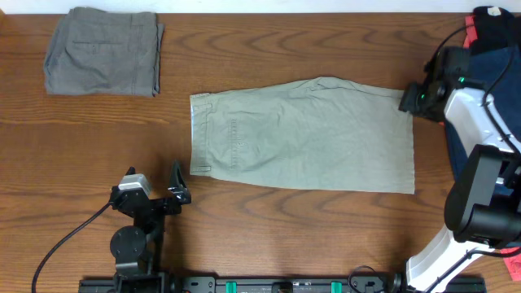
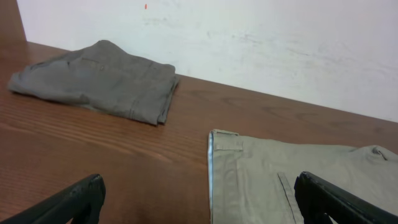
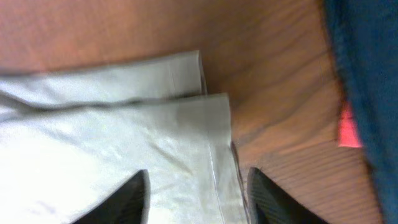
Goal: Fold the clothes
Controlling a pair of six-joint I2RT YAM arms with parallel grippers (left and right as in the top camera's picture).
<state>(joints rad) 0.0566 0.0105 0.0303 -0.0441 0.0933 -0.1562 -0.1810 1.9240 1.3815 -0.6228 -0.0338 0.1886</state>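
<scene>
Nearest, the left gripper point(image 1: 179, 183) stands open, just short of the waistband corner of the khaki shorts point(image 1: 309, 134). They lie flat mid-table on grained wood point(image 1: 269, 228), smooth cotton, one leg laid over the other. The right gripper point(image 1: 407, 99), fingers spread, sits over their stitched hem. Beyond lie folded grey shorts point(image 1: 104, 50) and a navy-and-red pile point(image 1: 496, 61).

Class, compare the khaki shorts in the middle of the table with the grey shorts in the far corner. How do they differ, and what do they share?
Colour: the khaki shorts are pale beige; the grey shorts are darker. State: the khaki shorts lie stretched out long; the grey shorts are folded into a compact stack. Footprint: the khaki shorts cover more of the table than the grey shorts. Both lie flat on it.
</scene>
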